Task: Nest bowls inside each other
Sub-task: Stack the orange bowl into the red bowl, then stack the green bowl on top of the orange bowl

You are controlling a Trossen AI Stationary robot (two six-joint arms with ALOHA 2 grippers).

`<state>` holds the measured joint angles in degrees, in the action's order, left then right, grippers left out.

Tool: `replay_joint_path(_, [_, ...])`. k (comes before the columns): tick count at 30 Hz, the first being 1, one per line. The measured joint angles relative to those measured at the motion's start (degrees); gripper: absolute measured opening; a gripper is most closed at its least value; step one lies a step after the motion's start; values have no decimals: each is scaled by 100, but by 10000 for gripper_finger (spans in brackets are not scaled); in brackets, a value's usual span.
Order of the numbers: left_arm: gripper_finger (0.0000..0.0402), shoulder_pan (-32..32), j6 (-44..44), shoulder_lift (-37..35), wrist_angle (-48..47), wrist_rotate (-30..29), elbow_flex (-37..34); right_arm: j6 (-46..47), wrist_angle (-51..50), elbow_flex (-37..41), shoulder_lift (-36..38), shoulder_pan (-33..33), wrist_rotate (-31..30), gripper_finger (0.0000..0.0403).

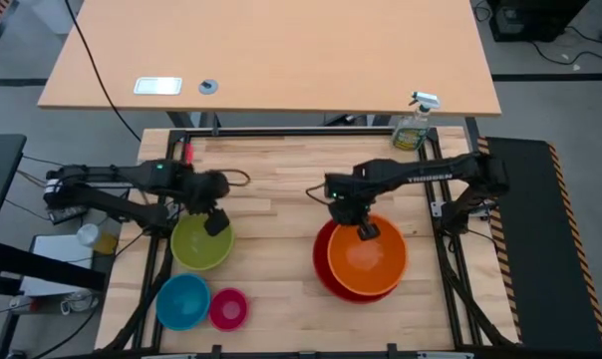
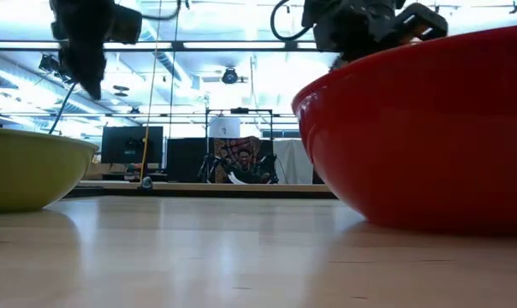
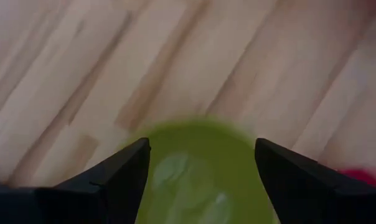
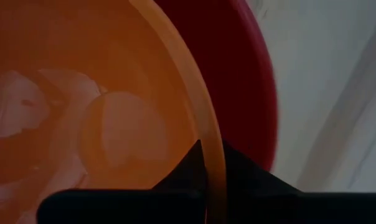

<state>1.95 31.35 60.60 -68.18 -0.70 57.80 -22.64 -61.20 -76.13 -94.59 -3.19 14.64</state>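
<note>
An orange bowl is over a larger red bowl at the table's right. My right gripper is shut on the orange bowl's far rim. In the low view only the red bowl's outer wall shows. A green bowl stands on its base at the left. My left gripper hovers open over its far rim, touching nothing. In the left wrist view the green bowl shows between and beyond the two fingers of that gripper. My right gripper pinches the orange bowl's rim on the bowl's far side, one finger inside the bowl and one outside. The fingers come from above, pointing steeply down. The orange bowl reaches past the red bowl's right rim; whether it rests on it I cannot tell.
A blue bowl and a small pink bowl stand near the front edge at the left. A spray bottle stands at the far right corner. Bare wood lies between the green and red bowls.
</note>
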Motion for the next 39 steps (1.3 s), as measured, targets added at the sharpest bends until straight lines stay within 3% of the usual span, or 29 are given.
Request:
replay_joint_path(8, [293,-233,-1316,893,-643,149,-2,369,-20,58,4,76,-154,107])
replay_joint_path(15, [286,-271,-1931,1476,-759,48,-11,625,-370,-462,9,84,-160,158])
replay_joint_path(21, [267,-268,-2467,1638,-759,-388,-13,667,-905,-1018,9,51,-322,160])
replay_joint_path(31, [249,-266,-2695,1253,-726,-658,-30,954,-1257,-899,558,-143,-779,160])
replay_joint_path(36, [249,-177,-2820,1147,-499,-619,-653,963,-1138,-899,881,-162,-1167,160])
replay_joint_path(39, [249,-140,-2853,1152,-481,-986,-998,1074,-1079,-899,978,-182,-1212,160])
